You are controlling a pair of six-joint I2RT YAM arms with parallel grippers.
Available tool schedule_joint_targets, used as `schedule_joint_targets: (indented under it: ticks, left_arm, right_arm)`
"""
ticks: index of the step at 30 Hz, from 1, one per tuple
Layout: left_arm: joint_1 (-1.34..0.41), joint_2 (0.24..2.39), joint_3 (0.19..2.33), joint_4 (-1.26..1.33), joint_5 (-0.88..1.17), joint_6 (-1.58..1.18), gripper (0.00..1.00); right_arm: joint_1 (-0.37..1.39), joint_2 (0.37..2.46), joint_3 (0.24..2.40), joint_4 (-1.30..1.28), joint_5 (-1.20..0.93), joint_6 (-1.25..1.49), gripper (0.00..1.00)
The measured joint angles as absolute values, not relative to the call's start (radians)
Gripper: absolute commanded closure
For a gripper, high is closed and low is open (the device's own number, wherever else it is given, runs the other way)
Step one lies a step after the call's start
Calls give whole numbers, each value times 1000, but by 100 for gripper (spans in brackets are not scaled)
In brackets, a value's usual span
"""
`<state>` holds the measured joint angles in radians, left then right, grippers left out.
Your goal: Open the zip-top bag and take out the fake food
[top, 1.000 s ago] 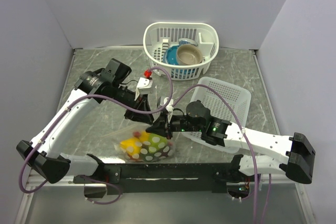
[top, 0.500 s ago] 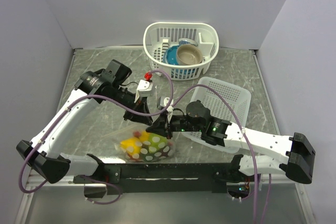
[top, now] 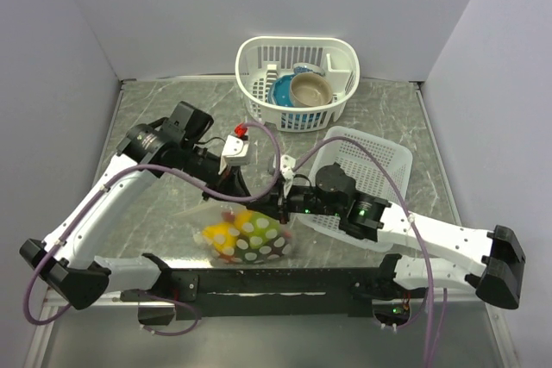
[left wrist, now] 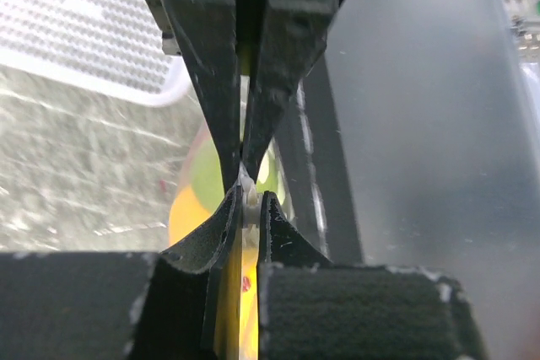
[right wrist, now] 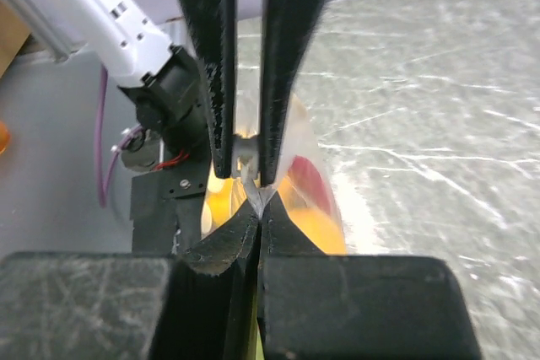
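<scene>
Status: left claw (left wrist: 249, 206) and right claw (right wrist: 256, 200) each pinch the top edge of the zip-top bag (top: 261, 246), tips meeting, fake food (top: 220, 238) inside.

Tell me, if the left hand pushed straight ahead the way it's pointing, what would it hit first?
The right hand. The left hand faces it almost tip to tip, both pinched shut on the rim of the zip-top bag. Beyond that, depth is hard to judge.

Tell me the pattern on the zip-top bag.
The zip-top bag is clear with white polka dots; the top external view shows it best.
</scene>
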<state>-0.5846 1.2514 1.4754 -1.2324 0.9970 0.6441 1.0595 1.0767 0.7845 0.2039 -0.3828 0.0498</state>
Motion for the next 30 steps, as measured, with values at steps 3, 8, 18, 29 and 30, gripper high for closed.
schedule_joint_targets:
  ticks: [3, 8, 18, 29, 30]
  left_arm:
    - [-590, 1227, 1436, -1170, 996, 652, 99]
    - [-591, 1197, 1355, -1074, 951, 667, 99]
    - [-566, 1233, 1337, -1121, 831, 667, 90]
    - [-552, 1275, 1497, -1175, 856, 625, 41]
    - [-552, 1277, 1513, -1177, 868, 624, 41]
  right_arm:
    - [1035, 1044, 781, 178, -384, 50, 100]
    - [999, 1013, 763, 152, -392, 55, 100]
    - [971, 1012, 746, 169, -443, 89, 100]
    - [973, 1020, 748, 189, -481, 96, 100]
    - [973, 1020, 748, 190, -484, 96, 100]
